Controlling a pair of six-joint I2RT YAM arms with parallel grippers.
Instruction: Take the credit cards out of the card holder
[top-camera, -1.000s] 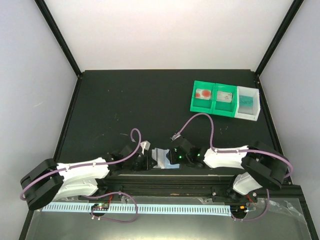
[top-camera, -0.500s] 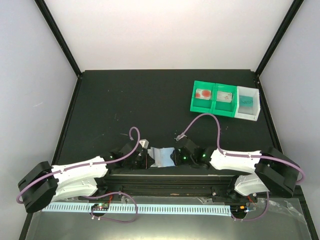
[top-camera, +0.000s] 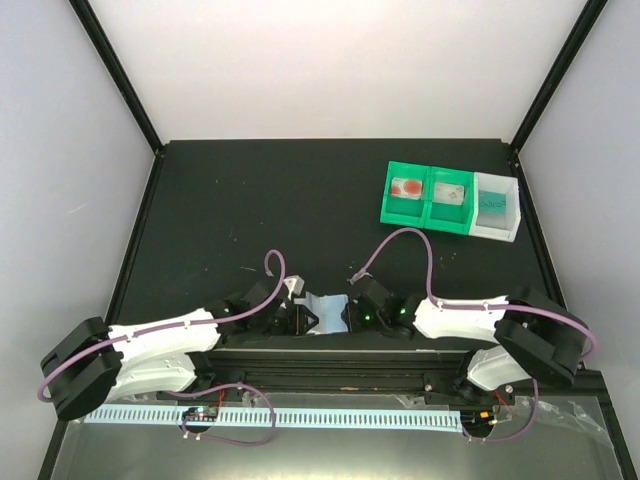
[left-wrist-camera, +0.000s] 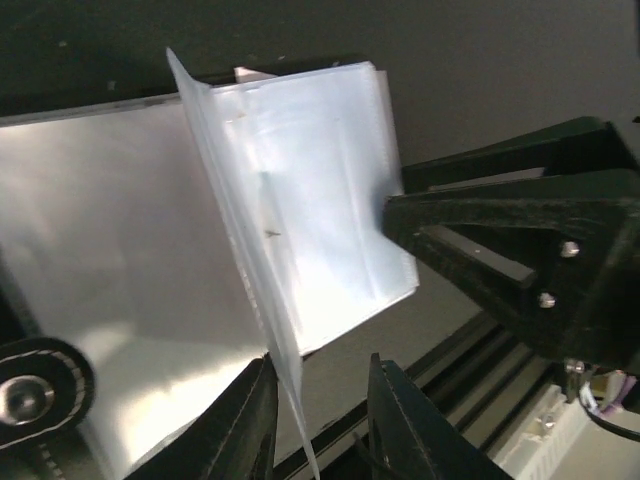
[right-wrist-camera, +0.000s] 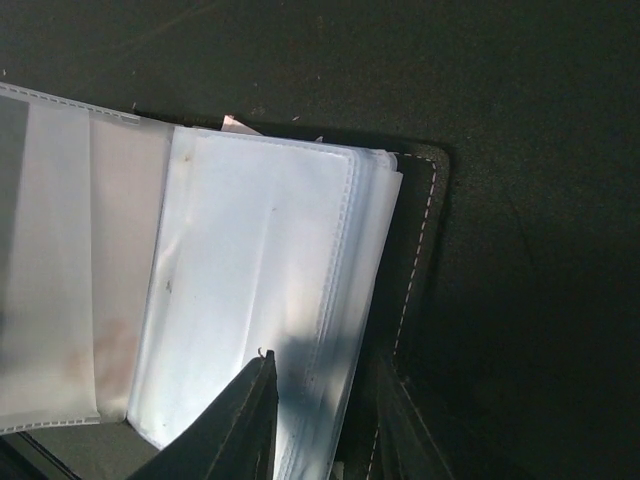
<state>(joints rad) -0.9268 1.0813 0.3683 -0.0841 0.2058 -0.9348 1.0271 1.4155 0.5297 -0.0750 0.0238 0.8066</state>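
The black card holder (top-camera: 325, 309) lies open near the table's front edge, between both grippers. Its clear, whitish plastic sleeves (left-wrist-camera: 300, 200) fan out, and one sleeve stands up. My left gripper (top-camera: 297, 318) is open. That raised sleeve runs between its jaws (left-wrist-camera: 320, 372), against the left finger. My right gripper (top-camera: 351, 316) is open too. Its jaws (right-wrist-camera: 325, 362) straddle the right edge of the sleeve stack beside the stitched black cover (right-wrist-camera: 422, 250). It also shows in the left wrist view (left-wrist-camera: 396, 197). I see no credit card inside the sleeves, only a small pinkish corner (right-wrist-camera: 236, 124) behind them.
A green-and-white three-compartment tray (top-camera: 428, 225) stands at the back right. It holds a red-marked card (top-camera: 407, 187), a pale card (top-camera: 452, 193) and a teal card (top-camera: 497, 205). A black rail runs just in front of the holder (top-camera: 330, 352).
Both grippers have closed in on the holder, the left moving right and the right moving left after a brief shift right. The holder looks narrower, with a sleeve raised.
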